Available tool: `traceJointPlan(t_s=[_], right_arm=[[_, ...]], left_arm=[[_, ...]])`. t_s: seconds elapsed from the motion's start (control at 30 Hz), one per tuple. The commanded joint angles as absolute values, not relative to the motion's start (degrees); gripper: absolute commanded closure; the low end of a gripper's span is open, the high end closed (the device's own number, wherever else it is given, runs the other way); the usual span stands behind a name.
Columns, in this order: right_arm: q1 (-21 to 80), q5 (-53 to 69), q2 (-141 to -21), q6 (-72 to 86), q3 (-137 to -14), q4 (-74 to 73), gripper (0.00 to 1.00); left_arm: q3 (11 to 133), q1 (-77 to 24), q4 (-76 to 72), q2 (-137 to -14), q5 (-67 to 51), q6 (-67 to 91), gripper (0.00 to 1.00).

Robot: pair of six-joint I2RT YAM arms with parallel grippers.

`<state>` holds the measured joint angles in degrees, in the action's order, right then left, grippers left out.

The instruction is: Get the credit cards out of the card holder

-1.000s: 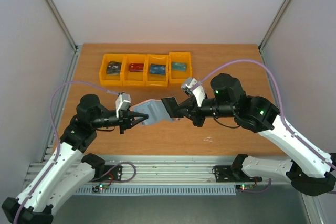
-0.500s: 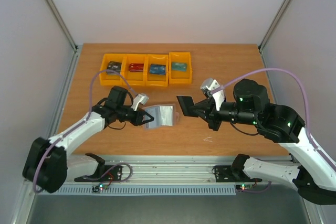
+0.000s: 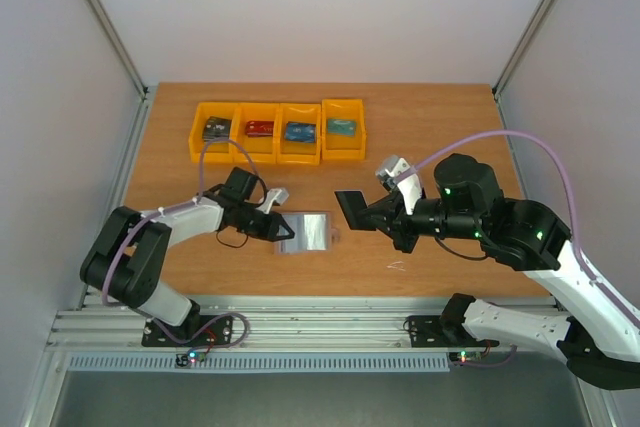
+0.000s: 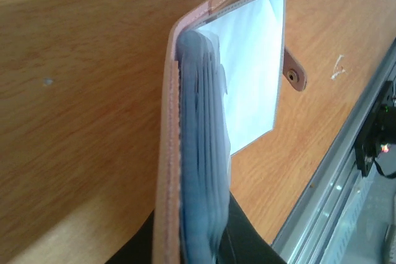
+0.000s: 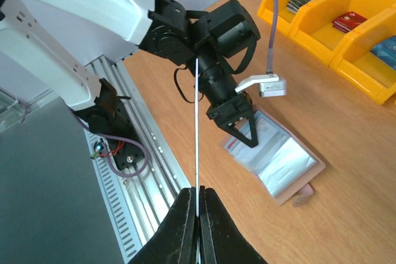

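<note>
Credit card [image 3: 351, 209] stands pinched between the right fingers [image 5: 218, 233], beside card holder [image 3: 308, 231].

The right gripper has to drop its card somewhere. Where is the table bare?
Bare wood lies right of the orange bins on the table, and along its near edge in front of the card holder. The middle is crowded: the left gripper clamps the card holder there, and the right gripper holds the card beside it.
</note>
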<state>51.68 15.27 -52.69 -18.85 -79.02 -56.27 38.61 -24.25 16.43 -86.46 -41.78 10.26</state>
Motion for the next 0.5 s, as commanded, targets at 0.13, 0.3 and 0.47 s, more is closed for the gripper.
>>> traceJointPlan(t_s=[0.13, 0.3, 0.47], right_arm=[[51.4, 16.4, -53.5, -18.1, -79.2, -55.8, 0.99], [51.4, 16.3, -53.9, -18.5, -79.2, -55.8, 0.99], [51.4, 15.7, -57.1, -20.5, -82.3, -59.6, 0.99]], left_arm=[[42.5, -23.6, 15.9, -90.4, -36.8, 11.4, 0.91], [40.5, -20.2, 15.7, -87.2, -23.8, 14.4, 0.05], [38.7, -12.1, 15.8, -79.5, -27.1, 17.4, 0.01]])
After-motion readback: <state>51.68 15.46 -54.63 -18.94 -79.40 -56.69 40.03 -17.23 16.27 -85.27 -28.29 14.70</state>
